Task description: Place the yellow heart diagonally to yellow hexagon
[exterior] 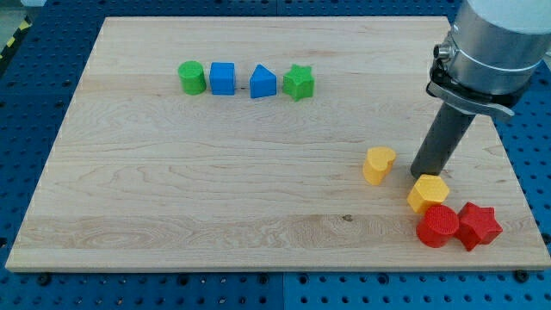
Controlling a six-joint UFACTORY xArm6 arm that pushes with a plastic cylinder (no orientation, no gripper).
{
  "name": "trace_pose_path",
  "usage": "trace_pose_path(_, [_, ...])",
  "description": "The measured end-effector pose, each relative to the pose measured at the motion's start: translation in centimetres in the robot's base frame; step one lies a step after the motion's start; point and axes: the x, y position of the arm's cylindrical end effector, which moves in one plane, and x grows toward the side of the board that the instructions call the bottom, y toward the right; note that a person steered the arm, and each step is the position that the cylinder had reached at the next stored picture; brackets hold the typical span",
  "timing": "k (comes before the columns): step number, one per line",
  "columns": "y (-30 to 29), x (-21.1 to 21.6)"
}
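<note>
The yellow heart (378, 164) lies on the wooden board right of centre. The yellow hexagon (428, 192) lies to its lower right, a small gap apart. My tip (423, 175) is on the board between them, just right of the heart and touching or almost touching the hexagon's upper left edge. The dark rod rises from it to the grey arm at the view's top right.
A red cylinder (438, 226) and a red star (479, 226) sit right below the hexagon near the board's lower right corner. Near the view's top stand a green cylinder (191, 77), a blue cube (223, 78), a blue triangular block (263, 83) and a green star (299, 83) in a row.
</note>
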Motion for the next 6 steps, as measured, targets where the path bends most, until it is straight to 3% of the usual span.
trace_pose_path(3, [-5.1,0.2])
trace_pose_path(5, [-13.1,0.2])
trace_pose_path(6, [-16.8,-3.2])
